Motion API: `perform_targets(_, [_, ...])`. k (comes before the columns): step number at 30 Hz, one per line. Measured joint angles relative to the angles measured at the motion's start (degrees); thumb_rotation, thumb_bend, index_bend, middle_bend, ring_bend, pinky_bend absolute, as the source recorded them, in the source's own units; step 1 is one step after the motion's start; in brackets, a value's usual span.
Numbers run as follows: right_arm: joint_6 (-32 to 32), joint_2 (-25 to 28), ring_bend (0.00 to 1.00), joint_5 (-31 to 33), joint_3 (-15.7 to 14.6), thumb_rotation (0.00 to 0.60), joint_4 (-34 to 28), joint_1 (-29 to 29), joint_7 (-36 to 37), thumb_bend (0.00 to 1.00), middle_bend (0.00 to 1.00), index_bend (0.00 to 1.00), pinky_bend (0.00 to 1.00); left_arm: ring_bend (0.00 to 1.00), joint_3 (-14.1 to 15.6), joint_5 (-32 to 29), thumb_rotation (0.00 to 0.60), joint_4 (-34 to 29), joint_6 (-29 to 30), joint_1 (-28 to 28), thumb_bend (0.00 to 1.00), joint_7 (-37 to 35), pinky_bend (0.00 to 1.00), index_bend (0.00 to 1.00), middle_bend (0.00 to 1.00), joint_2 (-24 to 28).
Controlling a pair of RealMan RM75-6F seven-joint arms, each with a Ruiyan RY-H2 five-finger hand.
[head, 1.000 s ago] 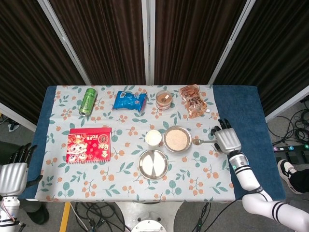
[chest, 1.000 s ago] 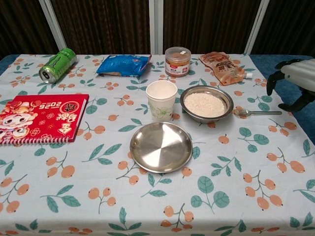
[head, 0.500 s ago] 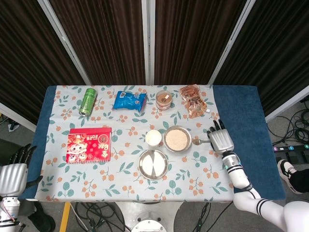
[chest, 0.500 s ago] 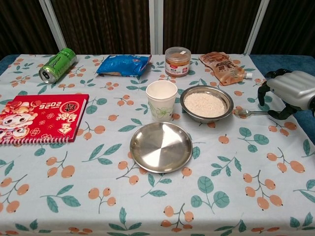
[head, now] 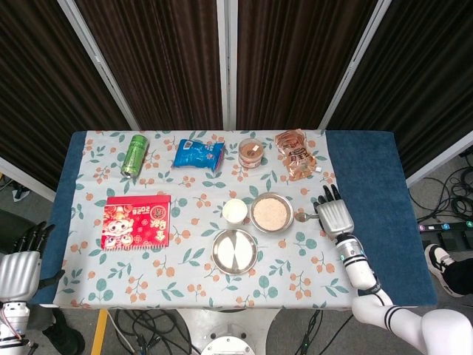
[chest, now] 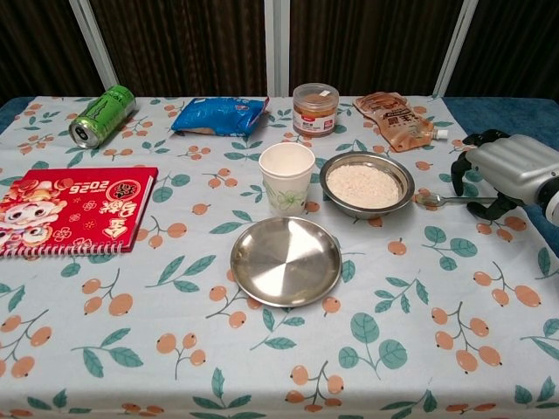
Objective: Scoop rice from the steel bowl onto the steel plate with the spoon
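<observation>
One steel bowl (chest: 366, 184) of rice sits a little right of the worktop's (chest: 410, 349) middle, and one spoon (chest: 454, 200) lies flat just right of it, its scoop end close to the bowl's rim and its handle pointing toward the right edge. One steel plate (chest: 286, 260) lies bare nearer the front edge, just left of and in front of the bowl. One white paper cup (chest: 286, 177) stands upright just left of the bowl.

The right robot hand (chest: 505, 171) hovers over the spoon's handle end with its fingers (chest: 461, 166) curled down around it; the pictures do not settle whether they touch the handle. The left robot hand (head: 20, 259) hangs off the front left corner, well apart from everything, fingers spread and holding nothing.

Along the far edge lie four things: one green can (chest: 102, 114) on its side toward the far left corner, one blue snack bag (chest: 219, 114), one lidded jar (chest: 315, 109) standing behind the bowl, and one orange pouch (chest: 396, 120) to its right. One red booklet (chest: 72, 209) lies flat by the left edge.
</observation>
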Motion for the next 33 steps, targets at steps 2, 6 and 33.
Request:
perform_targets(2, [-0.2, -0.2, 0.05, 0.1, 0.1, 0.6, 0.3, 0.0, 0.1, 0.31, 0.3, 0.5, 0.05, 0.12, 0.0, 0.0, 0.6, 0.1, 0.0, 0.0, 0.07, -0.1, 0.21, 0.18, 0.18, 0.0])
perform_targets(6, [-0.5, -0.5, 0.05, 0.2, 0.3, 0.6, 0.8, 0.0, 0.2, 0.31, 0.31, 0.52, 0.05, 0.12, 0.0, -0.1, 0.6, 0.3, 0.1, 0.1, 0.07, -0.3, 0.21, 0.18, 0.18, -0.1])
perform_targets(33, [-2.6, 16.8, 0.16, 2.0, 3.4, 0.6, -23.6, 4.2, -12.9, 0.33, 0.44, 0.6, 0.09, 0.12, -0.2, 0.7, 0.6, -0.4, 1.0, 0.3, 0.07, -0.2, 0.21, 0.18, 0.18, 0.4])
